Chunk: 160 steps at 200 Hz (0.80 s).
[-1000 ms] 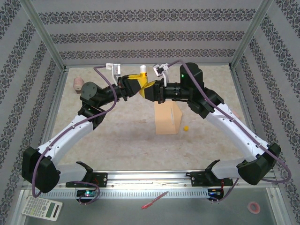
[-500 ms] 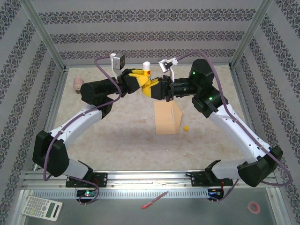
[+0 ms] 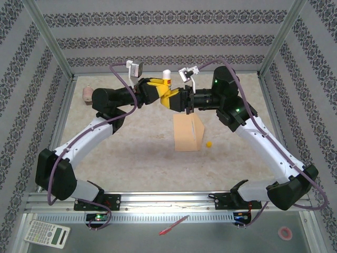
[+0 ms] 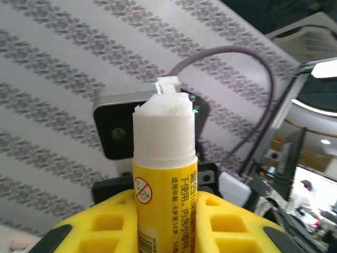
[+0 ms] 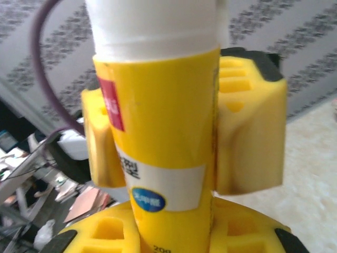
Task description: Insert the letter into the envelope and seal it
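A yellow glue stick (image 3: 165, 83) with bare white glue at its top is held in the air over the back of the table. My left gripper (image 3: 157, 90) is shut on its upper body, and my right gripper (image 3: 175, 98) is shut on its lower body. In the left wrist view the glue stick (image 4: 164, 184) stands between the yellow fingers (image 4: 105, 226) of the left gripper (image 4: 166, 213). The right wrist view has the glue stick (image 5: 163, 137) rising from the right gripper (image 5: 168, 232), with the left gripper's fingers (image 5: 250, 121) clamped higher up. The tan envelope (image 3: 188, 133) lies flat below. The letter is hidden.
A small yellow cap (image 3: 209, 143) lies right of the envelope. A pink object (image 3: 87, 95) sits at the table's back left. A calculator (image 3: 47, 233), a red pen (image 3: 174, 225) and a small ring (image 3: 285, 232) lie on the near ledge. Metal frame posts (image 3: 58, 58) flank the table.
Both wrists have turned and risen slightly with the glue stick between them. The left arm's elbow swung up and to the right. The envelope has not moved.
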Each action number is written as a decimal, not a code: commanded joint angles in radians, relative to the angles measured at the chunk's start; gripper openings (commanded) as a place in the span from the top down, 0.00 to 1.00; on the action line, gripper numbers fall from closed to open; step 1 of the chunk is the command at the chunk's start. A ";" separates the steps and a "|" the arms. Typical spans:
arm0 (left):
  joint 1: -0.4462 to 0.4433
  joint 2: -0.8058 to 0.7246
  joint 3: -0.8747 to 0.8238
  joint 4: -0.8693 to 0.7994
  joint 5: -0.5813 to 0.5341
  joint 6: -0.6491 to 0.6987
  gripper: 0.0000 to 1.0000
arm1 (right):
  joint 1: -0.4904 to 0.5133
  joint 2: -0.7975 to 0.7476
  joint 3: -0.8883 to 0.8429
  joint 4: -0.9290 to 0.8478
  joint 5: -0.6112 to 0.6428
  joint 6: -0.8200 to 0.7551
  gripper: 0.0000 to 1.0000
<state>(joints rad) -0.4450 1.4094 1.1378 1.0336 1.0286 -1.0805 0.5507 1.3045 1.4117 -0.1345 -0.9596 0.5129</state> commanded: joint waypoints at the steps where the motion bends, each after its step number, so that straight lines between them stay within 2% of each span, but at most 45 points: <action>1: 0.001 -0.074 -0.021 -0.349 -0.014 0.303 1.00 | -0.004 -0.032 0.053 -0.119 0.262 -0.110 0.83; 26: 0.002 -0.128 -0.014 -0.570 -0.156 0.445 1.00 | 0.027 -0.025 0.056 -0.206 0.411 -0.169 0.54; 53: 0.002 -0.165 -0.001 -0.762 -0.337 0.507 1.00 | 0.093 -0.013 0.065 -0.270 0.583 -0.237 0.40; 89: 0.002 -0.191 -0.014 -0.844 -0.474 0.485 1.00 | 0.154 0.030 0.063 -0.268 0.677 -0.254 0.39; 131: 0.001 -0.190 -0.027 -0.857 -0.491 0.457 1.00 | 0.227 0.107 0.105 -0.293 0.785 -0.283 0.39; 160: 0.002 -0.189 -0.031 -0.865 -0.494 0.458 1.00 | 0.238 0.137 0.107 -0.292 0.813 -0.275 0.39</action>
<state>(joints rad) -0.4431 1.2411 1.1107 0.1841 0.5480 -0.6315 0.7769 1.4212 1.4883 -0.4217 -0.2180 0.2543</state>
